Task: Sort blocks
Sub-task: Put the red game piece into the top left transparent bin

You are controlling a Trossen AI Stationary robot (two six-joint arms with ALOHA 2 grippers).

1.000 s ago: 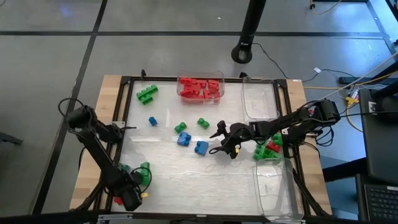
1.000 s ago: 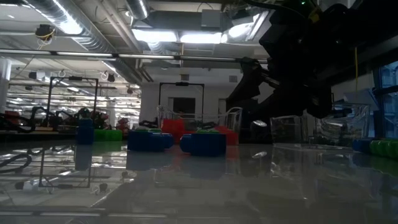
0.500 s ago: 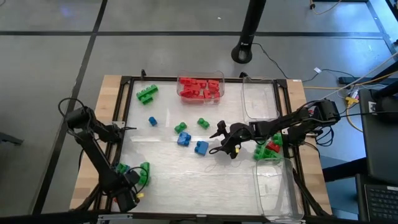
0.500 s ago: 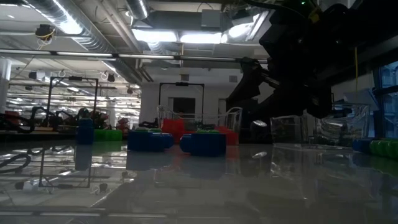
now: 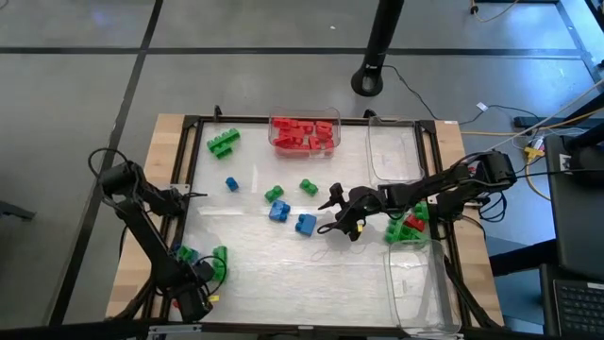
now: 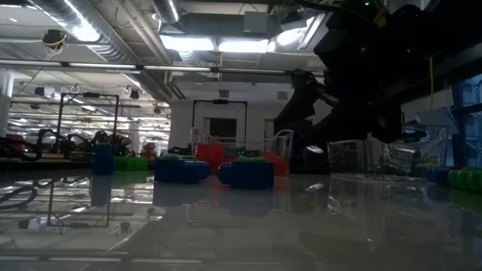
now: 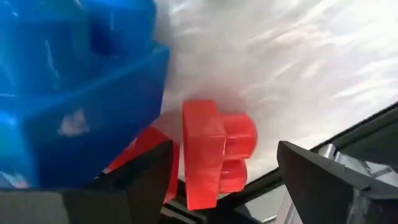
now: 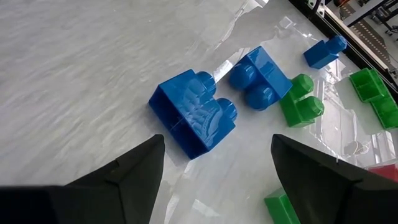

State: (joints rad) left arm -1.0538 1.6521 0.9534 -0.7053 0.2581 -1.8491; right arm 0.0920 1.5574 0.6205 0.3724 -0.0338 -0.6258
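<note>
Loose blocks lie on the white table. My left gripper (image 5: 193, 300) is at the near left corner, open and pointing steeply down. A red block (image 7: 214, 154) stands between its fingers, and a large blue block (image 7: 74, 93) lies just beside it. I cannot tell whether a finger touches the red block. My right gripper (image 5: 338, 213) hovers open mid-table, just right of two blue blocks (image 5: 305, 224) (image 5: 278, 211). In the right wrist view the nearer blue block (image 8: 193, 121) lies on the table ahead of the open fingers, untouched.
A clear bin of red blocks (image 5: 304, 134) stands at the far edge, beside another clear bin (image 5: 394, 151). A third bin (image 5: 415, 283) is near right, with red and green blocks (image 5: 406, 227) at its far end. Green blocks (image 5: 224, 142) (image 5: 219, 263) and a small blue one (image 5: 231, 184) lie scattered.
My left gripper has sunk a little and shifted slightly toward the table's left edge, staying open. The right arm and the blocks near it have kept still.
</note>
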